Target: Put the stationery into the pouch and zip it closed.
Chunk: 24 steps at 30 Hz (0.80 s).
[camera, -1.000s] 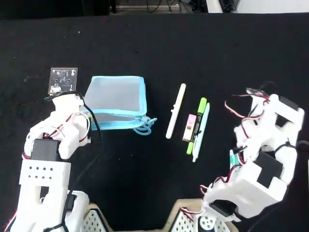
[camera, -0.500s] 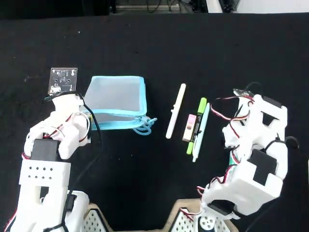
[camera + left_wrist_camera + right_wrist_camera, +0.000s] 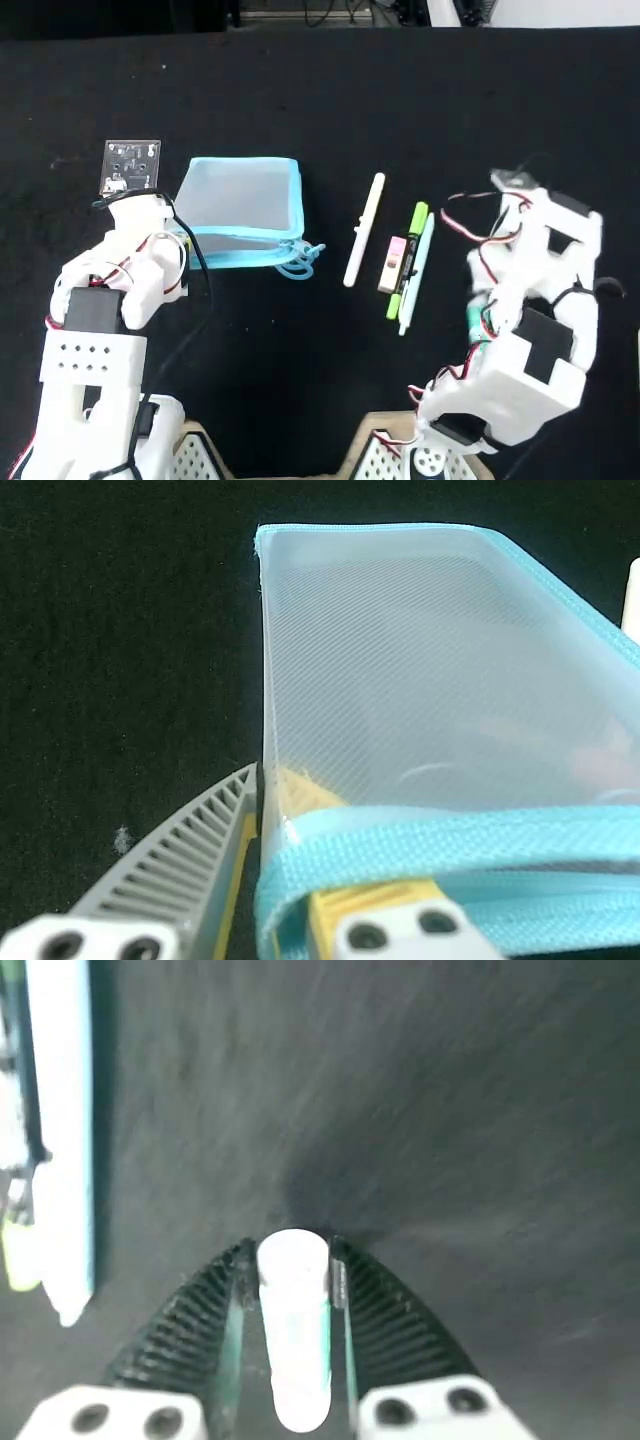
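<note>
The right gripper point(image 3: 290, 1252) is closed on a white stick point(image 3: 296, 1340), a smooth, round-ended cylinder with a green-blue band along one side. It is held over the black cloth point(image 3: 450, 1110), to the right of the row of loose items. The left gripper point(image 3: 270, 780) is clamped on the pouch point(image 3: 420, 680) at a corner of its open mouth, with a ribbed grey jaw outside and a yellow-padded one visible through the wall. The pouch is flat and rectangular, made of translucent fine mesh and edged with woven turquoise tape; it is judged to be empty. Between the arms, a slim white pen point(image 3: 364, 243), a small pink-and-white block point(image 3: 392, 265), a green highlighter point(image 3: 405, 262) and a pale blue pen point(image 3: 418, 270) lie on the cloth, well apart from the pouch. All five pieces are yet to be loaded, and the zip is not yet closed.
</note>
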Each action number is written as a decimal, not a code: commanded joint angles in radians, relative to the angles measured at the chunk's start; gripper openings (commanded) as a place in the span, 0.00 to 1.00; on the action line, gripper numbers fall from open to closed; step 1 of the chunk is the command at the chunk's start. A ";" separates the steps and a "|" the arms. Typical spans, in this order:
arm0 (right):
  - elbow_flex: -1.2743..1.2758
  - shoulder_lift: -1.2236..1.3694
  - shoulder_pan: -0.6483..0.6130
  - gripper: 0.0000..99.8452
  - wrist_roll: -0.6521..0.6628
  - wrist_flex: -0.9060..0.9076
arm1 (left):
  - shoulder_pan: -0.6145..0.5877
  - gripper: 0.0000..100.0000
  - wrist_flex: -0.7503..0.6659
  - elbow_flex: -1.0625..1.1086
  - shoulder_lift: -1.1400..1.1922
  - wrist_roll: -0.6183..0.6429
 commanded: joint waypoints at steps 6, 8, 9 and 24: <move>-0.107 -0.019 0.037 0.02 0.069 -0.018 | -0.018 0.03 0.005 -0.016 0.008 0.006; -0.090 0.002 0.034 0.02 0.069 -0.018 | -0.018 0.03 0.005 -0.016 0.008 0.006; -0.084 0.018 0.034 0.04 0.072 -0.020 | -0.018 0.03 0.005 -0.016 0.008 0.006; -0.435 0.317 0.051 0.01 0.068 0.196 | -0.018 0.03 0.005 -0.016 0.008 0.006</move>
